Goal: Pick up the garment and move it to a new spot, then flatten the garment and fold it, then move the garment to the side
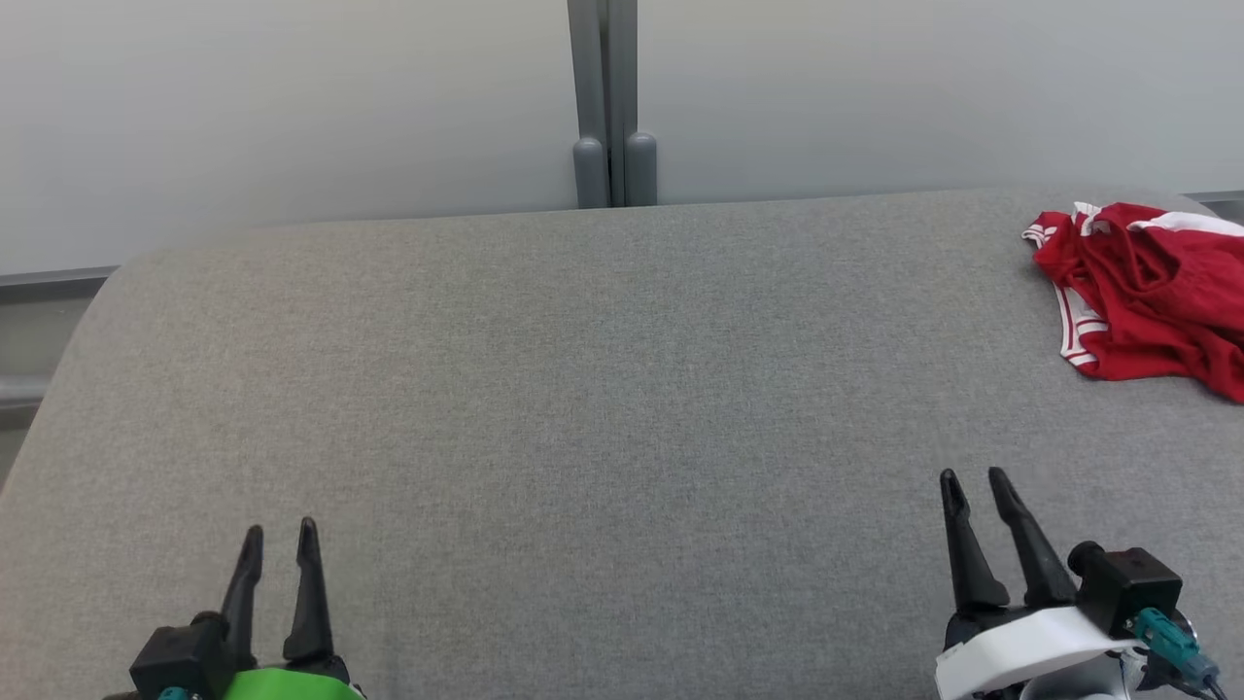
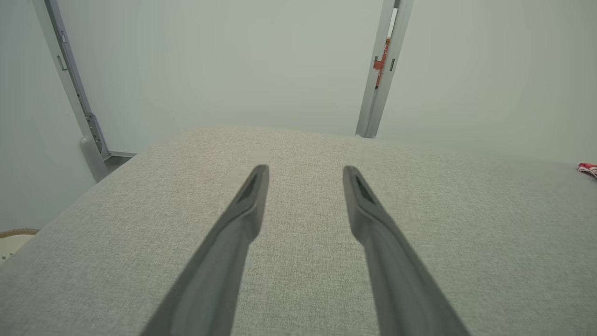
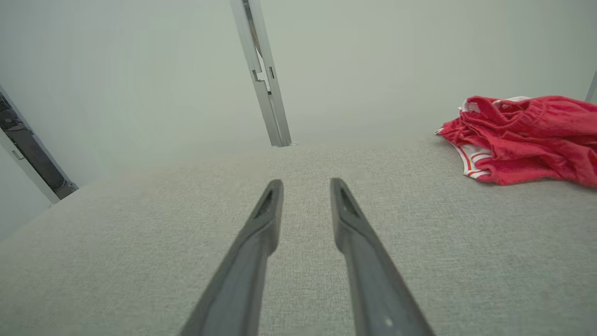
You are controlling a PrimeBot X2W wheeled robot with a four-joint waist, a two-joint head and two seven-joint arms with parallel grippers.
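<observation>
A red garment with white stripes (image 1: 1147,292) lies crumpled at the far right of the grey table (image 1: 583,408), partly cut off by the frame edge. It also appears as the red garment (image 3: 527,137) at the upper right of the right wrist view, and as a sliver of red cloth (image 2: 588,169) at the right edge of the left wrist view. My right gripper (image 1: 975,478) hovers open near the front right, well short of the garment. My left gripper (image 1: 281,531) stands open at the front left, holding nothing.
Pale wall panels rise behind the table, joined by a grey post (image 1: 610,107). The table's rounded far-left corner (image 1: 117,282) drops off to a grey ledge. A second grey frame post (image 2: 74,93) stands off the table's left side.
</observation>
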